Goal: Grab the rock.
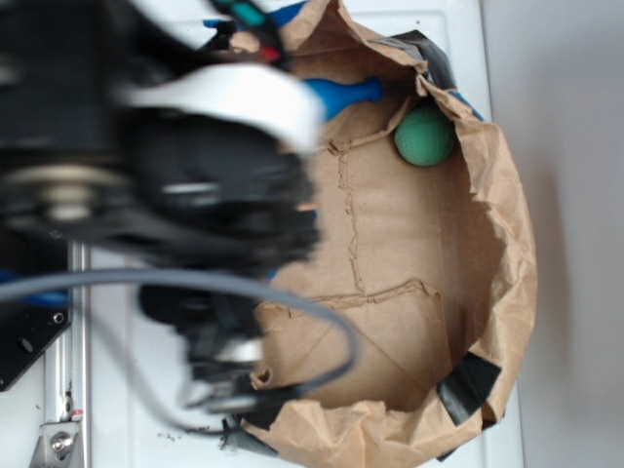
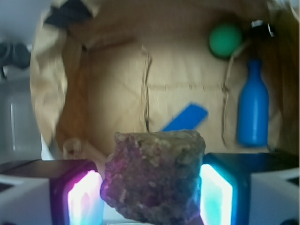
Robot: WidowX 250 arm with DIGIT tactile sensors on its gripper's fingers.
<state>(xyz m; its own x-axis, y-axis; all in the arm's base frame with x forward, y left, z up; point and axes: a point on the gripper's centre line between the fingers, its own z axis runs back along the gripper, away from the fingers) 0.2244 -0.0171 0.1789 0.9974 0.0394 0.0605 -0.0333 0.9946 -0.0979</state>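
Between my two glowing fingers (image 2: 84,199), my claw (image 2: 150,197) is clamped on the rough dark mottled rock (image 2: 154,176), touching both sides. Farther, inside the brown paper bag (image 2: 117,70), lie a flat blue strip (image 2: 186,117), a blue plastic bottle (image 2: 253,108) and a smooth green ball (image 2: 225,41).

**Rock: appearance and position**

I see the rock (image 2: 154,176) in the wrist view only, filling the lower centre of the frame. It is a lumpy, irregular piece, dark brown to near black, with a rough mottled surface flecked with lighter grains. Its top edge is fairly flat; the underside narrows to a blunt point at the bottom of the frame. Pink light tints its left flank and cyan its right. In the exterior view I cannot find the rock at all.
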